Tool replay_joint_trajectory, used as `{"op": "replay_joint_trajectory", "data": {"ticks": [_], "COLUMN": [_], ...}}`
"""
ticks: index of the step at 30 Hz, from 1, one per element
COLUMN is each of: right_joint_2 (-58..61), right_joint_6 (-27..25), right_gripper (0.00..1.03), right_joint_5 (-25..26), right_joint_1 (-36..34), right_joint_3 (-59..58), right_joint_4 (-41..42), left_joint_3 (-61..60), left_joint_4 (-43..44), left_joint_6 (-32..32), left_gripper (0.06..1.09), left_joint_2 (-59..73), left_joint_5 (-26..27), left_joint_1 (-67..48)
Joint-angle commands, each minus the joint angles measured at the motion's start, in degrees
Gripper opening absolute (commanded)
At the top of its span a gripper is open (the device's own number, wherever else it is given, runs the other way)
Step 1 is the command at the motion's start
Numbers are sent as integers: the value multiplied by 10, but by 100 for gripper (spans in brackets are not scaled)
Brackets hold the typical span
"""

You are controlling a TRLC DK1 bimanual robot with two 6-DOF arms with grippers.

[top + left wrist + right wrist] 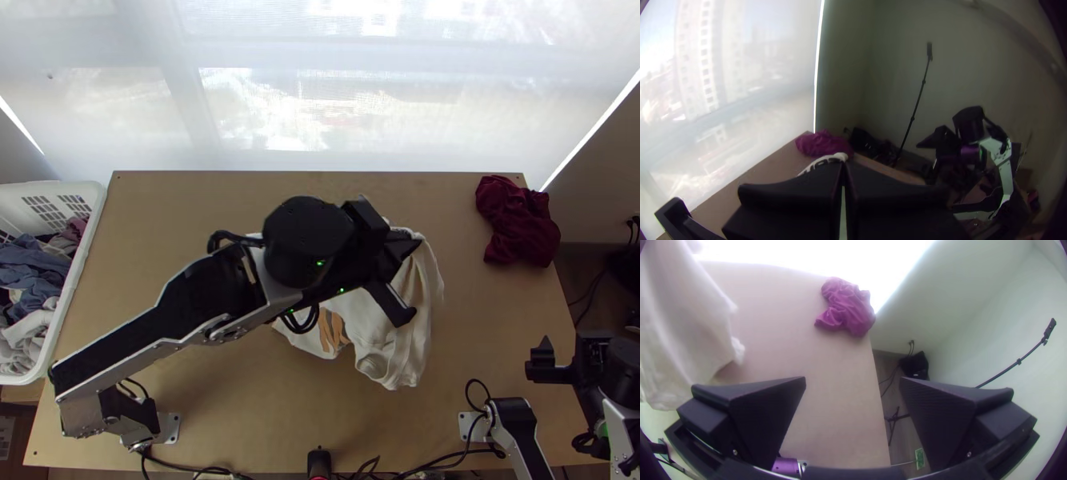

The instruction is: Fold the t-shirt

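Left gripper (pixel 414 242) has its 2 fingers pressed together on an upper part of the t-shirt (pixel 408 352), whose white cloth shows just past the fingertips in the left wrist view. Right gripper (pixel 541 362) has its 2 fingers wide apart with nothing between them; it is over the right side of the table (pixel 200 208), well apart from the t-shirt.

The t-shirt is over the middle of the table, hanging from the left gripper in loose lengthwise folds, with a tan print on the part nearer the left arm's base. Whether its lowest part touches the tabletop, I can't tell. Left arm (pixel 208 292) crosses above it and hides much of it.

Around them, 1 dark red cloth (pixel 518 224) lies bunched at the table's far right corner, and 1 white basket (pixel 78 276) full of mixed clothes (pixel 32 276) stands against the left edge. Black cables (pixel 448 462) run along the near edge, between the 2 arm bases. Past the right edge, 1 thin black pole (pixel 918 98) leans by the wall, and 1 pale blind (pixel 240 104) covers the window behind.
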Motion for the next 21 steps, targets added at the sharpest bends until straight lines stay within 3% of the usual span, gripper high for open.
{"op": "replay_joint_trajectory", "data": {"ticks": [1, 4, 7, 9, 16, 21], "right_joint_2": [0, 12, 32, 50, 115, 189], "right_joint_6": [-2, -22, -40, -52, -57, -51], "right_gripper": [98, 98, 98, 98, 98, 98], "right_joint_5": [-1, -3, -10, -11, -13, -13], "right_joint_1": [-7, -7, -4, 1, 49, 148], "right_joint_3": [8, 23, 40, 49, 67, 94], "right_joint_4": [-4, 0, 6, 12, 50, 58], "left_joint_3": [-103, -168, -211, -241, -382, -451], "left_joint_4": [-39, -41, -43, -43, -42, -42], "left_joint_6": [22, 24, 26, 27, 24, 33], "left_gripper": [9, 10, 23, 39, 78, 81], "left_joint_2": [2, -12, -29, -48, -130, -169], "left_joint_5": [-3, -6, -48, -86, -97, -100], "left_joint_1": [-3, 20, 41, 54, 114, 181]}}
